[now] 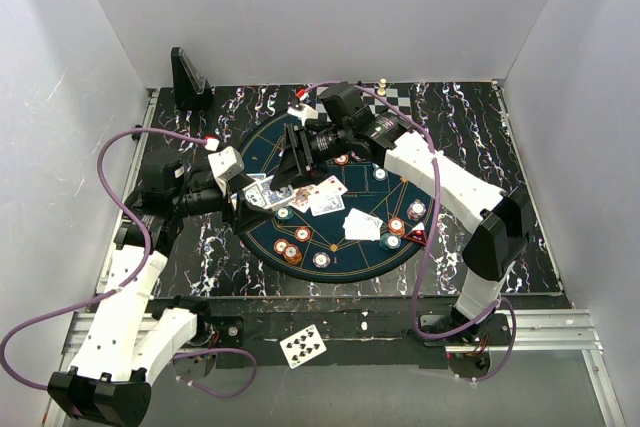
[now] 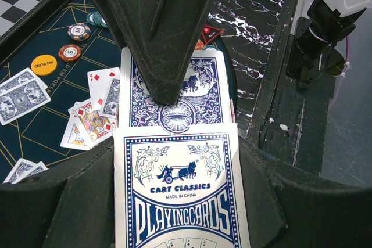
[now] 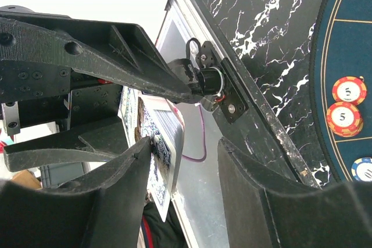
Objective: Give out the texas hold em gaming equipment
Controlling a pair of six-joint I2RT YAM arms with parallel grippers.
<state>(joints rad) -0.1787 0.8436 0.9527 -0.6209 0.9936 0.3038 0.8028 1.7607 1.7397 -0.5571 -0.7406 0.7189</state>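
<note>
My left gripper is clamped on the deck, holding it over the mat's left edge. My right gripper reaches across, jaws part-spread around the top card; one finger seems to touch it, though the wrist view is cramped. To do this well, I should close on one card only and slide it off flat. Cards and chips already lie on the mat. Both arms stretch inward, wrists meeting.
</note>
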